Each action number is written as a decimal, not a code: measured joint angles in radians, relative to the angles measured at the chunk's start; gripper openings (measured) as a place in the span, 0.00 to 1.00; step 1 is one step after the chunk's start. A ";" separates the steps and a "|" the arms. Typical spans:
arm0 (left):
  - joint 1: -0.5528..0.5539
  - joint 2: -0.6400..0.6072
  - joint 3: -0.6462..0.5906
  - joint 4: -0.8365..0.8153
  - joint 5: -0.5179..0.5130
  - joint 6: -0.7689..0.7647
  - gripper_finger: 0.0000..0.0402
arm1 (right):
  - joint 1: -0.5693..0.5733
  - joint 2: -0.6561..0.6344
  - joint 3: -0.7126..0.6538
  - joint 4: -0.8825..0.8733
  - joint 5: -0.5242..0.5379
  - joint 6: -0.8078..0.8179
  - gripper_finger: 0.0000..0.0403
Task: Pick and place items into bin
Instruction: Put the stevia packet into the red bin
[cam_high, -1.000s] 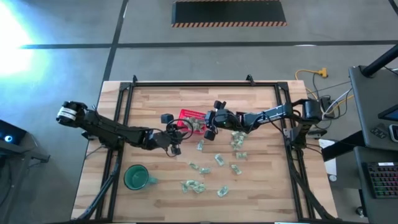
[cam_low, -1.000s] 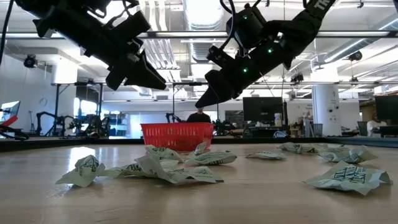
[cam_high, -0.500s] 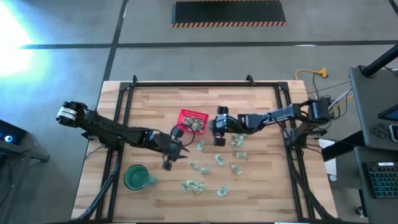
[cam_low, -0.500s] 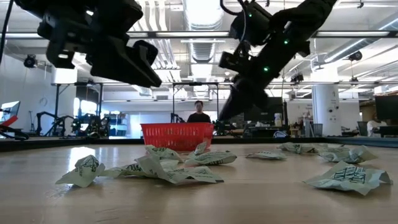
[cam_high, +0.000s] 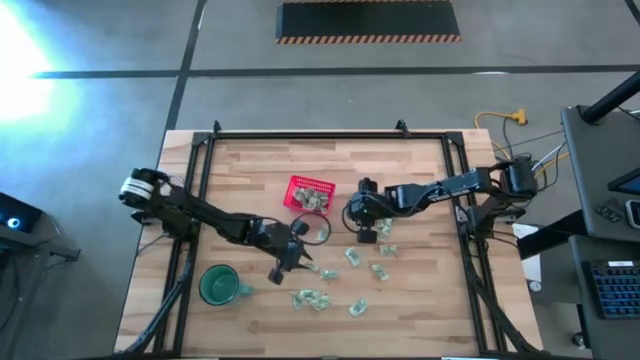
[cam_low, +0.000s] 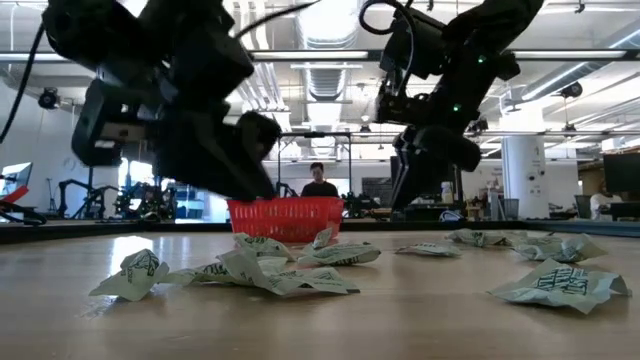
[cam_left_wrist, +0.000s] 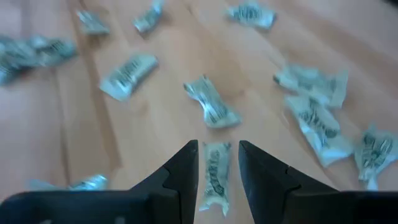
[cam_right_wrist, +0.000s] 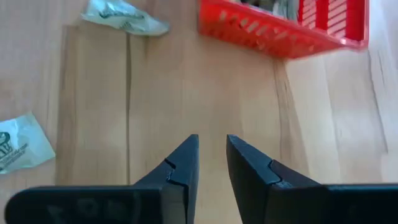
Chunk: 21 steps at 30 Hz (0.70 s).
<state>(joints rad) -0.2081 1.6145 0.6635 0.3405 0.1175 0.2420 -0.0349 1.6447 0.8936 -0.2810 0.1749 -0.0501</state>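
Wrappers: small pale green-and-white crinkled wrapped pieces lie scattered over the light wooden slatted table, mostly near and to the right of the small red square plastic mesh basket, which already has a few pieces in it. One wrapped piece lies lengthwise in line with the gap between the left gripper's own fingers.

Handling, judged: pieces look very light, thin and crushable, with a slick film that could slide on the wood when nudged. Best hold is probably across the narrow middle of a piece, fingers closing on the short axis; twisted ends may slip out.

Left arm reaches from the table's left edge diagonally toward the centre. Left gripper is low over the scatter, just beside the round dark-green mug; jaws parted, nothing held.

Right arm extends from the right edge. Right gripper sits between the basket and the right-hand cluster, pointing toward the basket's near side; jaws slightly parted, empty, over bare wood.
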 joint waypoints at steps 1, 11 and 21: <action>0.000 0.013 0.001 -0.002 0.003 0.000 0.24 | 0.000 -0.004 0.000 -0.018 0.000 0.009 0.17; 0.007 0.094 0.011 -0.007 0.009 0.000 0.24 | 0.000 -0.051 -0.031 -0.038 0.000 0.039 0.16; 0.035 0.113 0.007 -0.012 0.003 -0.001 0.24 | 0.000 -0.051 -0.031 -0.029 0.001 0.035 0.16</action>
<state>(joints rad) -0.1733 1.7274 0.6705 0.3284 0.1206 0.2409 -0.0349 1.5936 0.8623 -0.3096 0.1755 -0.0153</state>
